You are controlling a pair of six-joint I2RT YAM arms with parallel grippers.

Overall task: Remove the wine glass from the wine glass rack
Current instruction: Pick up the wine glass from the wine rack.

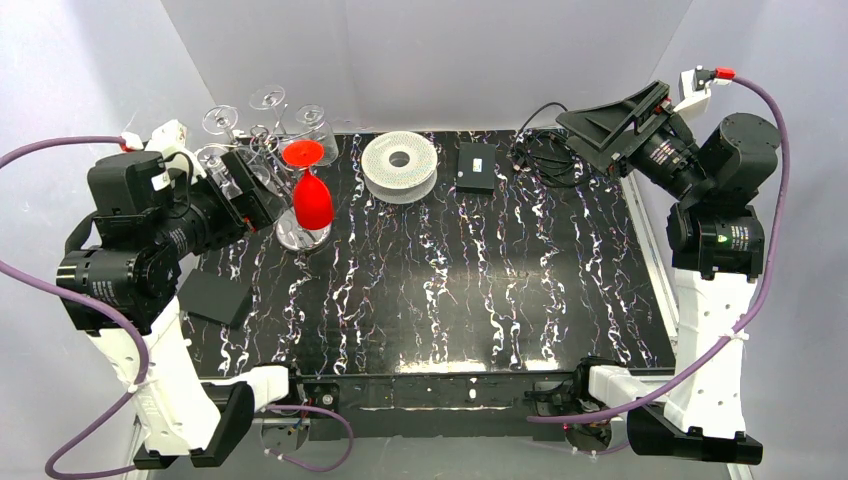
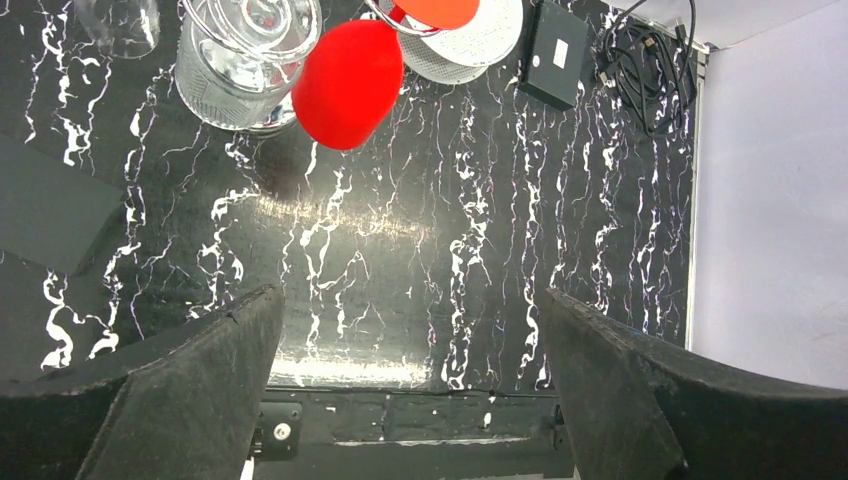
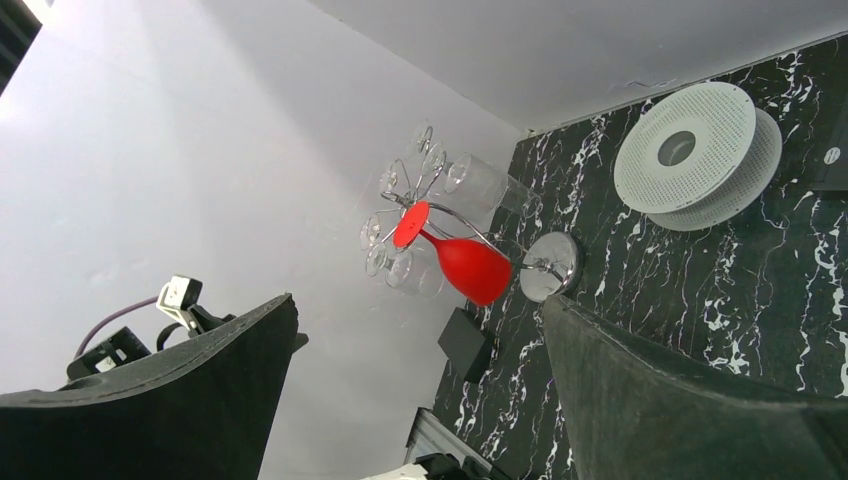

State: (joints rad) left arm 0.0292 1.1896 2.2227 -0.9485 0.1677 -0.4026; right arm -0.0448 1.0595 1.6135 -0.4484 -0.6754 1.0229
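Observation:
The wine glass rack (image 1: 277, 150) is a thin wire tree on a shiny round base (image 1: 300, 236) at the table's back left. A red wine glass (image 1: 312, 200) hangs upside down from it, among several clear glasses (image 1: 220, 121). My left gripper (image 1: 258, 195) is open just left of the rack and holds nothing. In the left wrist view the red glass (image 2: 348, 82) and a clear glass (image 2: 245, 60) lie beyond the gripper (image 2: 410, 293). My right gripper (image 1: 575, 135) is open and raised at the back right. Its view shows the red glass (image 3: 475, 268) and rack base (image 3: 550, 268) far past the gripper (image 3: 418, 302).
A white ribbed spool (image 1: 400, 165) lies right of the rack, then a small black box (image 1: 476, 165) and a tangle of black cables (image 1: 540, 150). A flat black pad (image 1: 215, 297) sits near the left arm. White walls close in the back and sides.

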